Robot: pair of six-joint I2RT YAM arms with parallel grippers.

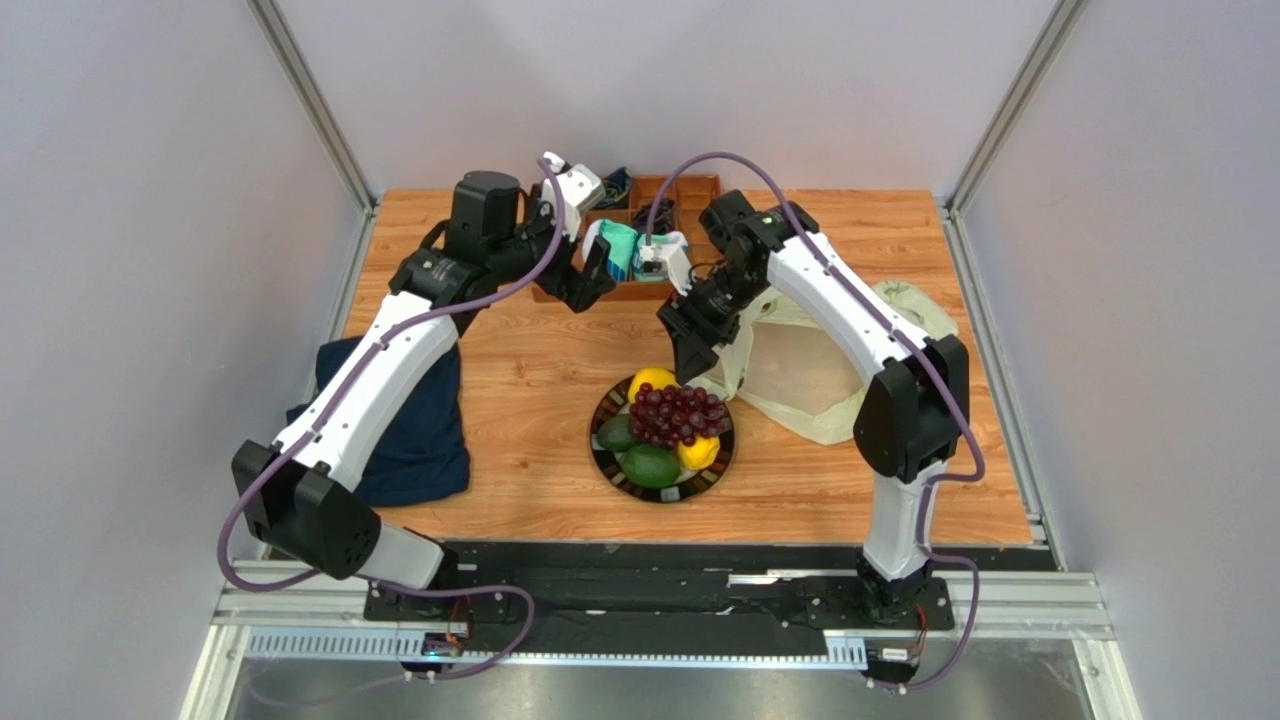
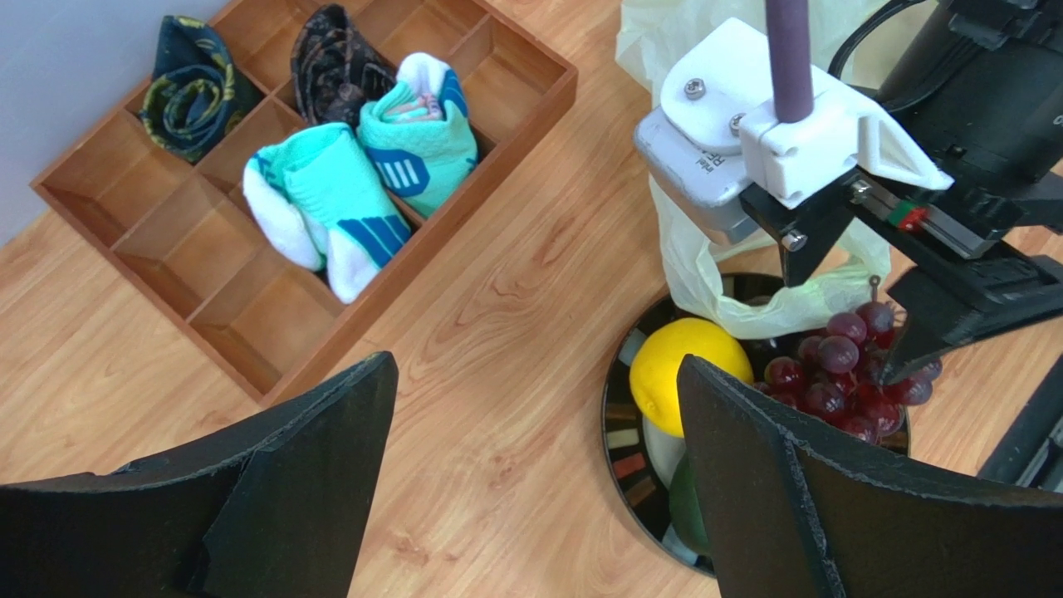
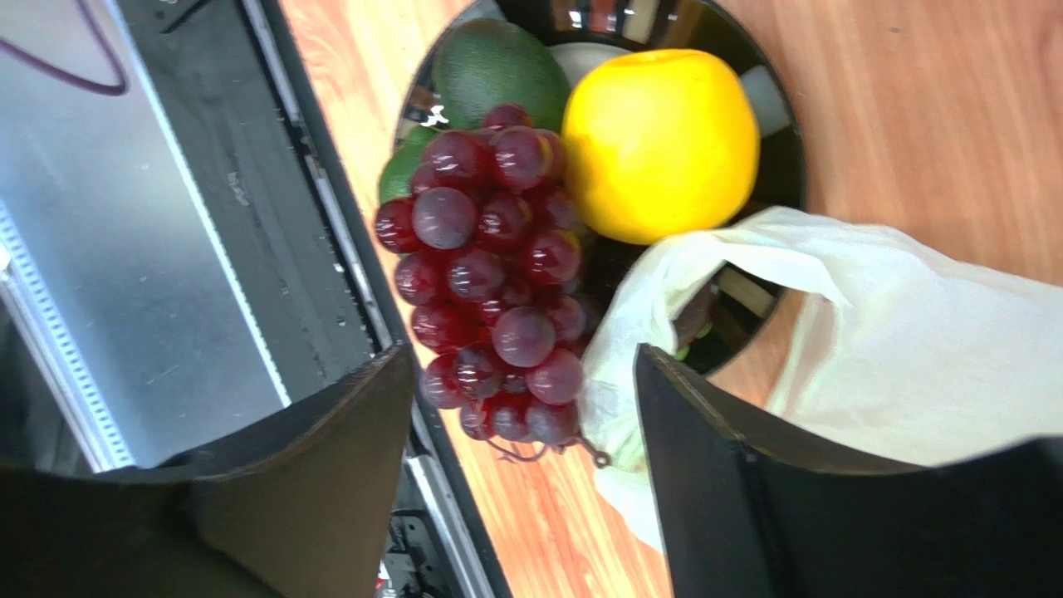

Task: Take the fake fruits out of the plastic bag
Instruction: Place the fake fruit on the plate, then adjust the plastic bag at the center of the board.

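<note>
The fake fruits lie on a dark plate [image 1: 718, 476]: a grape bunch [image 1: 679, 411], two lemons [image 1: 652, 381] and two avocados [image 1: 649, 465]. The plastic bag [image 1: 819, 368] lies partly open to the plate's right, one corner draped over the rim. My right gripper [image 1: 694, 348] hangs open and empty just above the plate's far side. In the right wrist view [image 3: 522, 364] the grapes [image 3: 493, 299], a lemon [image 3: 659, 143], an avocado [image 3: 499, 69] and the bag [image 3: 873, 336] lie below it. My left gripper [image 1: 589, 278] is open and empty over bare wood [image 2: 534, 368], beyond the plate [image 2: 618, 436].
A wooden compartment tray [image 2: 162, 199] with teal-and-white socks [image 2: 362, 187] and dark rolled socks stands at the back of the table. A dark navy cloth [image 1: 398, 428] lies at the left edge. The table's front edge and metal rail run just below the plate.
</note>
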